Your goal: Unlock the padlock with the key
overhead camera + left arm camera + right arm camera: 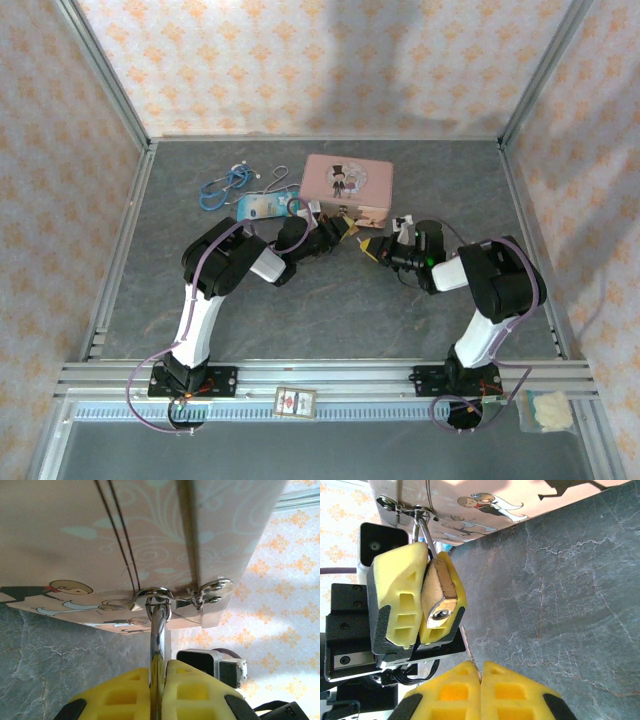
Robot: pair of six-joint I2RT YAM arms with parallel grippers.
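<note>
The brass padlock [439,592] hangs by its silver shackle [159,630] from the hasp ring on the front of the pink tin [348,188]. My left gripper [160,680] is shut on the padlock's body, keyhole end facing away from the tin. My right gripper [480,675] is shut on the key [469,647], whose thin brownish blade sticks out from between the yellow fingers. The key's tip lies just below and to the right of the keyhole, outside it. From above, both grippers meet in front of the tin, left gripper [340,232] and right gripper [372,248].
Left of the tin lie a blue cord bundle [225,185] and a blue-white card with a wire loop [265,205]. A small card [295,402] and a plastic bag [548,412] rest on the front rail. Aluminium frame posts border the grey table [330,320].
</note>
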